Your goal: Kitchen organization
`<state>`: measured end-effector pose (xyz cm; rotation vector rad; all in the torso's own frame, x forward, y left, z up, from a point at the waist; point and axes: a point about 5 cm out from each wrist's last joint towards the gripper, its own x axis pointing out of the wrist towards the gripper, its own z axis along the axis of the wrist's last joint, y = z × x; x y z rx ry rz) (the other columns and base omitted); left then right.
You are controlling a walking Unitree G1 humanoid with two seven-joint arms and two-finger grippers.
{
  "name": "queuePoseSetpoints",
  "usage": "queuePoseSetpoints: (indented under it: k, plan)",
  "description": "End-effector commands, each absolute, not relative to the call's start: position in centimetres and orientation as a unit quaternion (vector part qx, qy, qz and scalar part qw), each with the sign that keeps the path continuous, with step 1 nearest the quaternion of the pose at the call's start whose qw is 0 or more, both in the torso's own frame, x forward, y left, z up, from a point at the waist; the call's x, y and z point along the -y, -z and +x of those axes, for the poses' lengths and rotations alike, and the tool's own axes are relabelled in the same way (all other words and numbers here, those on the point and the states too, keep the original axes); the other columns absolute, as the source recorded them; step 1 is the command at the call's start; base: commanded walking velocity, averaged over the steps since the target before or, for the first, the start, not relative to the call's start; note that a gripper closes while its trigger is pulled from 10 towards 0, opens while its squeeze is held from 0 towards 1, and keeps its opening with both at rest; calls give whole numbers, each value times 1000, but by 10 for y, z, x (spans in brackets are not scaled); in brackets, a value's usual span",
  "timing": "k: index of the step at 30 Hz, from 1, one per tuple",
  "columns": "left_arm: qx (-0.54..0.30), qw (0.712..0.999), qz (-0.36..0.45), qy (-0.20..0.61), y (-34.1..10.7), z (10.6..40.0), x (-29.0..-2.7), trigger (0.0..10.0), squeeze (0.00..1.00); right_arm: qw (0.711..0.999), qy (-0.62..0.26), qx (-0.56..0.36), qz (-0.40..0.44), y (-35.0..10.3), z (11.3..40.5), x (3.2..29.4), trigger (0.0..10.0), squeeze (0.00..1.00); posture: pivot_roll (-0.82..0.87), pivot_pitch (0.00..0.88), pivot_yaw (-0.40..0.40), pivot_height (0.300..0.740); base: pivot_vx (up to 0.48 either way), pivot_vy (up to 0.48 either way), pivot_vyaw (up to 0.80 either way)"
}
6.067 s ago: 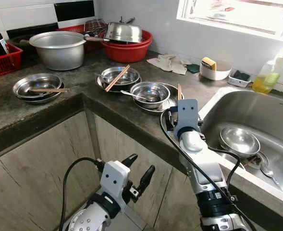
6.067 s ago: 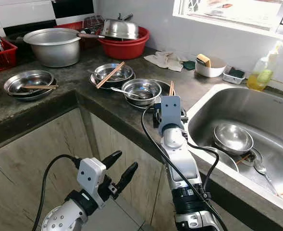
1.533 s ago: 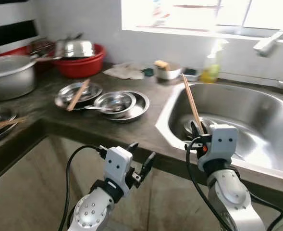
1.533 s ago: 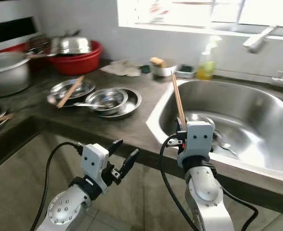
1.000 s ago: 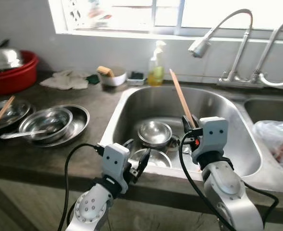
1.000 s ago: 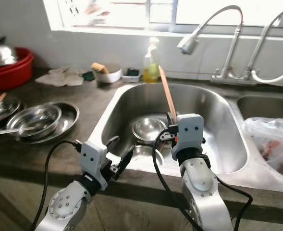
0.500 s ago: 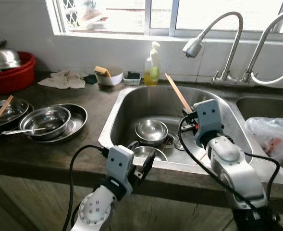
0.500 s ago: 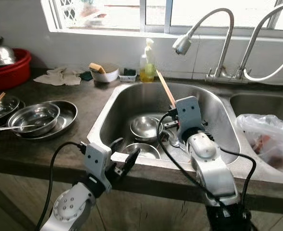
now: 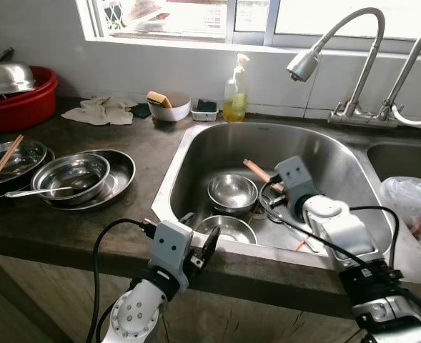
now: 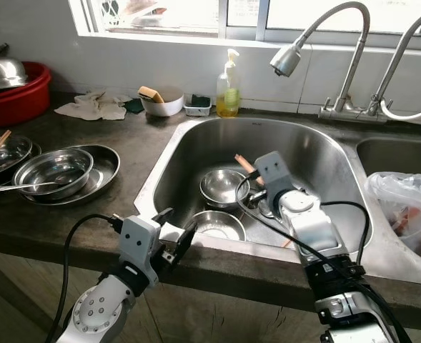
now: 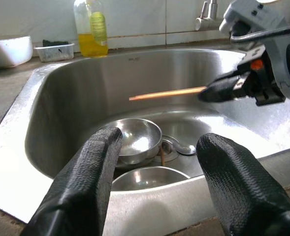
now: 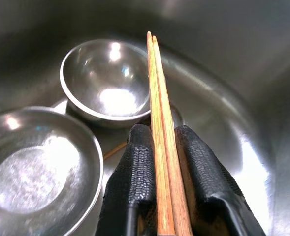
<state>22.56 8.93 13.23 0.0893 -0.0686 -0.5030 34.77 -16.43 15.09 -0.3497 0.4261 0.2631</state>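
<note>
No writing is legible. At frame centre, the right hand (image 12: pixel 160 147) grips chopsticks (image 12: pixel 157 98) inside the sink (image 9: pixel 196 153) above a bowl (image 12: pixel 105 81); the left hand (image 11: pixel 157 162) hangs spread apart.

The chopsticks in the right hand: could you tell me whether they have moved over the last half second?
Yes. The chopsticks dropped from level with the sink back rim to down inside the basin, above the bowls.
</note>
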Motion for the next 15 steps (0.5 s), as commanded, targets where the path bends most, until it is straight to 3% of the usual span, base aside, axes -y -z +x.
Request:
queuePoseSetpoints:
  k: [1,2,3,4,5,6,15]
  plan:
    - [27,967,47,249,-131,224,-88,10000,0,947,-141,-224,-180,-150,346,168,10000,0,19,46,-29,740,0,0,0]
    - [27,967,47,250,-131,224,-87,10000,0,945,-145,-230,-183,-148,345,169,10000,0,19,47,-28,740,0,0,0]
    - [28,966,46,251,-132,224,-86,10000,0,942,-150,-237,-186,-146,345,170,10000,224,19,47,-28,740,0,0,0]
    - [28,966,46,251,-132,224,-86,10000,0,941,-152,-239,-186,-145,345,171,10000,224,19,47,-28,740,0,0,0]
    - [29,966,45,251,-133,224,-86,10000,0,941,-152,-239,-187,-145,345,172,10000,722,18,49,-26,740,0,0,0]
    - [29,966,44,252,-133,224,-86,10000,0,941,-151,-239,-188,-146,346,173,10000,1000,17,49,-25,740,0,0,0]
    - [30,966,43,252,-133,226,-86,10000,0,955,-135,-207,-166,-153,345,170,10000,1000,19,38,-28,740,0,0,0]
